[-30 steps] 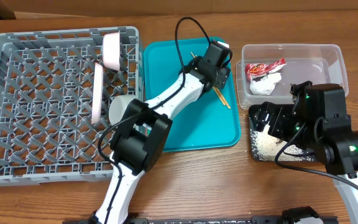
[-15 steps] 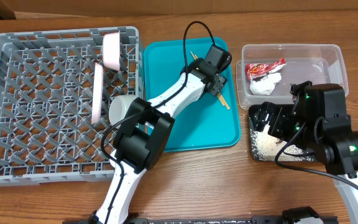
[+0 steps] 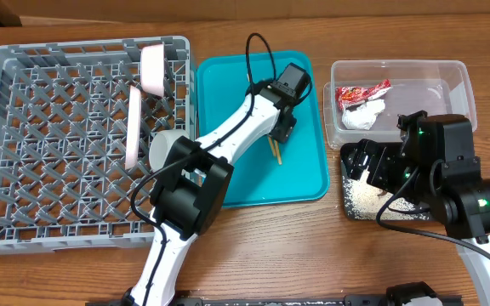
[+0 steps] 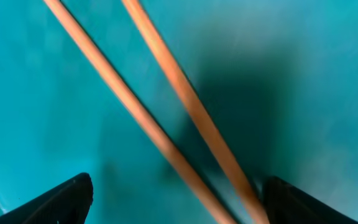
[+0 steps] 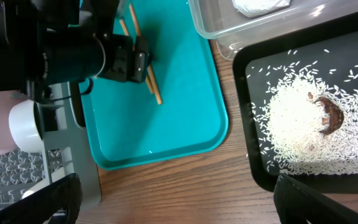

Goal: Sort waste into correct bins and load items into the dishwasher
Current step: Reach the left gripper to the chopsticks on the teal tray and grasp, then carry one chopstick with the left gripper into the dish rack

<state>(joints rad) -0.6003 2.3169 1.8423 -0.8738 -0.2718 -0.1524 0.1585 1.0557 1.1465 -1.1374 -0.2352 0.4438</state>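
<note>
- The left claw (image 4: pixel 185 202) has its jaws apart. Both chopsticks (image 4: pixel 194 112) run slantwise between the fingertips, flat on the teal tray (image 4: pixel 55 93), and nothing is clamped.
- For a clean pick, I judge the tips should sink almost to the tray. The wrist should turn so the jaws cross the sticks squarely, then close on both at once.
- The sticks are thin and spread apart away from the claw, so one may slip free.
- The rack (image 3: pixel 58 170) lies well off to this claw's left.
- The left wrist view alone shows both sticks inside the gap. Overhead, the claw covers them and only their ends poke out.
- The right wrist view shows the right claw (image 5: pixel 179 199) apart and empty, with rice (image 5: pixel 297 124) in the black tray (image 5: pixel 257 168) just ahead of it.
</note>
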